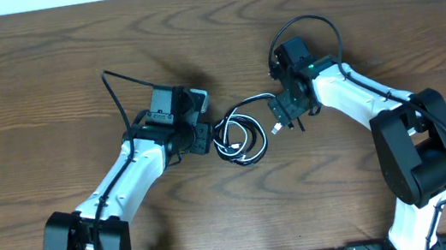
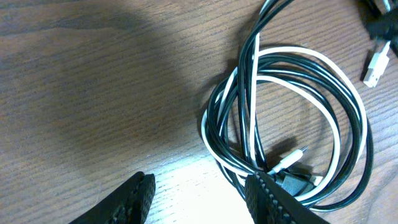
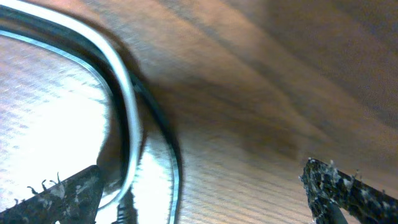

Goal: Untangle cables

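Note:
The cables (image 1: 240,139) lie coiled in a small bundle of black and white cords at the table's middle, between my two grippers. My left gripper (image 1: 206,136) sits at the bundle's left edge. In the left wrist view the cables (image 2: 252,93) loop just ahead, and the left gripper (image 2: 202,194) is open with bare wood between its fingers; its right finger overlaps the coil's edge. My right gripper (image 1: 285,118) hovers at the bundle's right, wide open (image 3: 202,186). A white cord (image 3: 121,81) and a black one pass close to its left finger.
A white plug end (image 2: 376,65) lies loose to the right of the coil, near the right gripper. The thick black wires (image 1: 313,22) fixed to the arms arch above the right wrist. The wooden table (image 1: 43,71) stretches around the coil.

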Motion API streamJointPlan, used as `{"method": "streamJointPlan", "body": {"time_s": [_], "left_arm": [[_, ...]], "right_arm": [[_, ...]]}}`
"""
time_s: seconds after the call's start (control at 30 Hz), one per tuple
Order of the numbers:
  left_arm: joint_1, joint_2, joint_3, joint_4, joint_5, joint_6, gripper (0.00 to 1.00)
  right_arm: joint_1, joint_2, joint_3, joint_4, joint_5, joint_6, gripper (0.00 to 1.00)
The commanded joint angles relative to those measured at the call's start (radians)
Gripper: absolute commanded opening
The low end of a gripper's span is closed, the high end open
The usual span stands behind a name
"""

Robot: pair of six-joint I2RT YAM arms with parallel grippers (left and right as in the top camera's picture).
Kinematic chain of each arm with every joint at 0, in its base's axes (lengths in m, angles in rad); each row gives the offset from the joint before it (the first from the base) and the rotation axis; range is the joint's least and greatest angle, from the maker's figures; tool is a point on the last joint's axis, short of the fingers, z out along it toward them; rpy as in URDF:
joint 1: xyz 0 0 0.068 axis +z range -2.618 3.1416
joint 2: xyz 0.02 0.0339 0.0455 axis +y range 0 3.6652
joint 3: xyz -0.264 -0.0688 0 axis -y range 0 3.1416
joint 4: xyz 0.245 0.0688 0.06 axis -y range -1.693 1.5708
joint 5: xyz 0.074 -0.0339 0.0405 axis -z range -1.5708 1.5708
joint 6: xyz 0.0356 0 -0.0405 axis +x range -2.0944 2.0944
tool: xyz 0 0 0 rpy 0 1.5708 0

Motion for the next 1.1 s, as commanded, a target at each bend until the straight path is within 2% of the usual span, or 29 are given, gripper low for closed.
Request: {"method": "streamJointPlan", "body": {"time_s": [0.0,0.17,0.6,0.97,1.07], "left_arm": [[-0.002,0.008,-0.004,-0.005,-0.006,-0.041,0.52],[-0.002,0.027,-0.004,-0.004,-0.006,-0.044,0.52],[-0.003,0.097,-0.004,0.039,0.013,-0.070,0.52],[-0.003,0.097,-0.004,0.049,0.012,-0.069,0.52],[-0.003,0.097,-0.004,0.049,0.012,-0.069,0.52]], "right_arm": [[0.014,0.012,0.007,-0.011,-0.089,0.017,0.99],[0.020,-0.033,0.032,-0.019,-0.190,0.016,0.99],[0.023,-0.041,-0.007,-0.092,-0.179,0.017,0.99],[0.018,-0.041,-0.080,-0.082,0.166,0.016,0.99],[0.012,-0.041,-0.080,-0.074,0.175,0.017,0.99]]}}
